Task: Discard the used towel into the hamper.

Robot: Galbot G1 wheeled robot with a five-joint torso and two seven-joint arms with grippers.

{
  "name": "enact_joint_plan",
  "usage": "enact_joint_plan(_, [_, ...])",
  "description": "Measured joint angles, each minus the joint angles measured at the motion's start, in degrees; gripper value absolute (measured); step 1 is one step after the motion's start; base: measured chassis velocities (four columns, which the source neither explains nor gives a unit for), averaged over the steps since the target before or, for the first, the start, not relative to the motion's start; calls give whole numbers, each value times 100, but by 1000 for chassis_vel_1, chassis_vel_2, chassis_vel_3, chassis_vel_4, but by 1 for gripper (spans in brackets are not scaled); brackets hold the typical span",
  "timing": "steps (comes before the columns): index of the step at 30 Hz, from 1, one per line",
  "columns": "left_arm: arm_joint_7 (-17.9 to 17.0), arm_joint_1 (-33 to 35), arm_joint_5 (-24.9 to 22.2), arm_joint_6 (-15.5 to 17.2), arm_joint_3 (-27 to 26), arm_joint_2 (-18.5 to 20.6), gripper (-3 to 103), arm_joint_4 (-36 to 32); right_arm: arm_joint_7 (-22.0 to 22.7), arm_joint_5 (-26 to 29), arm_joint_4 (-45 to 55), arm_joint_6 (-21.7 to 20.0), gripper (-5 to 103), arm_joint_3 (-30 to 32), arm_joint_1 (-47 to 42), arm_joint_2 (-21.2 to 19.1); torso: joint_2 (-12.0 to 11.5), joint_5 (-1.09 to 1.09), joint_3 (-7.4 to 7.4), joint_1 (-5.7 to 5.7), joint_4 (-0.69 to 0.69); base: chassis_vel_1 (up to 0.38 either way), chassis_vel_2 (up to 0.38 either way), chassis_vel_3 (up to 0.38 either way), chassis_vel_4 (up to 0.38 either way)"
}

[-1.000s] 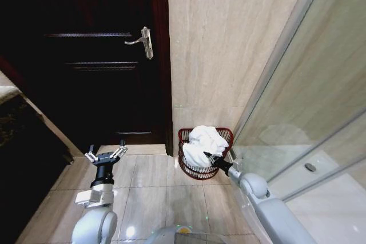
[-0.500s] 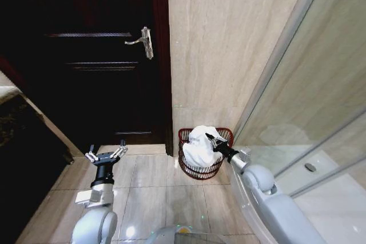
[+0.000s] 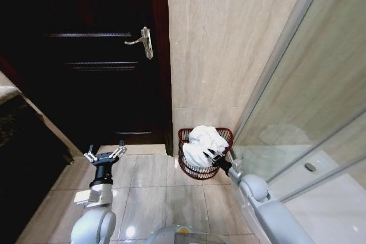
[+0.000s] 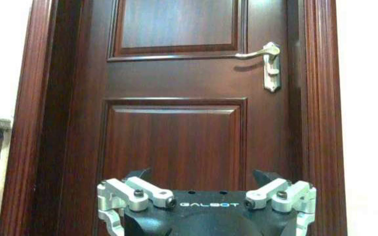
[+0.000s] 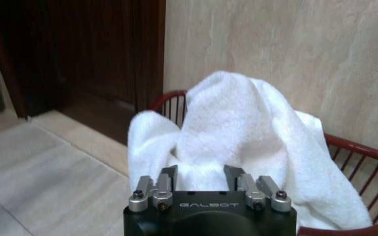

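Observation:
The white towel lies heaped in the dark red ribbed hamper, which stands on the floor against the beige wall, and it bulges above the rim. My right gripper hovers at the hamper's near right rim, open, just short of the cloth. In the right wrist view the towel rises directly ahead of the right gripper, with the hamper's red rim around it and nothing between the fingers. My left gripper is held up to the left, open, facing the door; the left wrist view shows the same gripper empty.
A dark wooden door with a silver lever handle stands left of the hamper. A glass shower screen runs along the right. Pale floor tiles lie open between my arms.
Half a second ago my right gripper reached higher over the towel's top; it has since dropped back toward me to the near rim. The towel stays in the hamper. The left arm has not moved.

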Motion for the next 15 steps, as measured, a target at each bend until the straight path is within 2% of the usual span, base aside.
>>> enact_joint_plan(3, [-1, -32, -3, 0, 3, 2, 100, 31, -8, -81, -90, -14, 66, -28, 88, -5, 0, 0, 0, 0, 0, 0, 0, 0, 0])
enact_joint_plan(5, [-1, -35, -4, 0, 3, 3, 100, 40, -11, -91, -108, -16, 66, -34, 102, -5, 0, 0, 0, 0, 0, 0, 0, 0, 0])
enact_joint_plan(8, [-2, -47, -6, 2, 4, 5, 100, 67, -31, -110, -218, -17, 82, -71, 157, 3, 0, 0, 0, 0, 0, 0, 0, 0, 0])
enact_joint_plan(9, [-2, -47, -6, 2, 4, 5, 100, 67, -31, -110, -218, -17, 82, -71, 157, 3, 0, 0, 0, 0, 0, 0, 0, 0, 0])
enact_joint_plan(11, [-2, -64, -7, 8, 9, 13, 100, 75, -62, -126, -298, -16, 93, -86, 198, 17, 0, 0, 0, 0, 0, 0, 0, 0, 0])
enact_joint_plan(15, [-3, -85, -8, 20, 13, 23, 100, 77, -88, -139, -378, -9, 99, -94, 258, 34, 0, 0, 0, 0, 0, 0, 0, 0, 0])
